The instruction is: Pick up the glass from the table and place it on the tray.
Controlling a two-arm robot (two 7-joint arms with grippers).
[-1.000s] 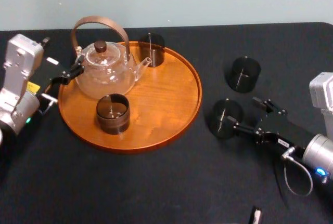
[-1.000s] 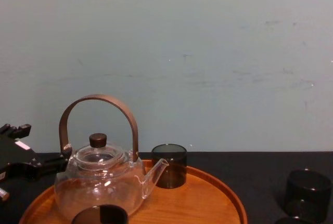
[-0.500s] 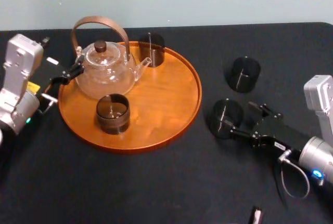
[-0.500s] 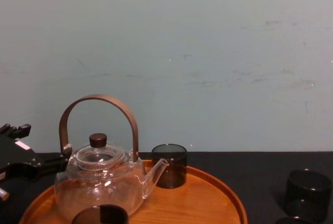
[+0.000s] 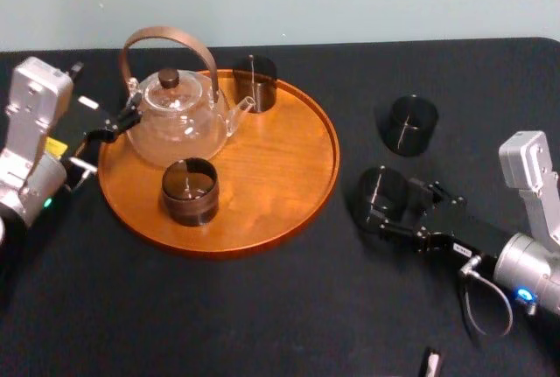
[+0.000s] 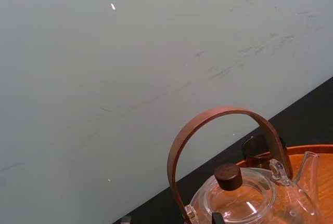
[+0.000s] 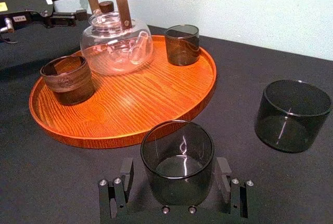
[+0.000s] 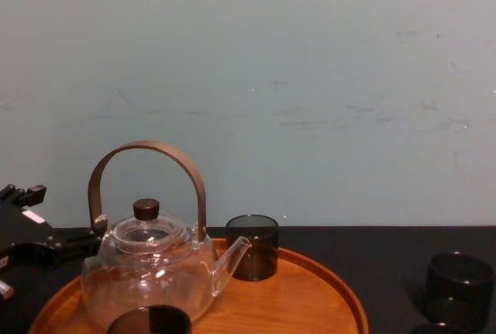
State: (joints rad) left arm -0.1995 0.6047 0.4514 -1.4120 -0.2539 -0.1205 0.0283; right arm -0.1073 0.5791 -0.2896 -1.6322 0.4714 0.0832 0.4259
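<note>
On the black table (image 5: 262, 307), just right of the tray (image 5: 289, 176), the glass (image 5: 380, 195) stands between my right gripper's (image 7: 174, 182) spread fingers, not yet clasped. This looks like the grasping step: next I should close gently, then lift over the rim. My left gripper (image 5: 121, 123) sits parked beside the teapot (image 5: 175, 119).

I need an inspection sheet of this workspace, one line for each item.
Surface: matte black table, flat.
Job's things: round orange-brown wooden tray holds a glass teapot with a brown handle, a back smoky glass and a front brown glass; nearer smoky glass and farther smoky glass stand on the table to its right.
Clutter: small unidentified object at the near table edge.
Grippers: right gripper open, straddling the nearer smoky glass; left gripper open beside the teapot.
Cables: grey loop at the right wrist.
Surroundings: plain pale wall.
</note>
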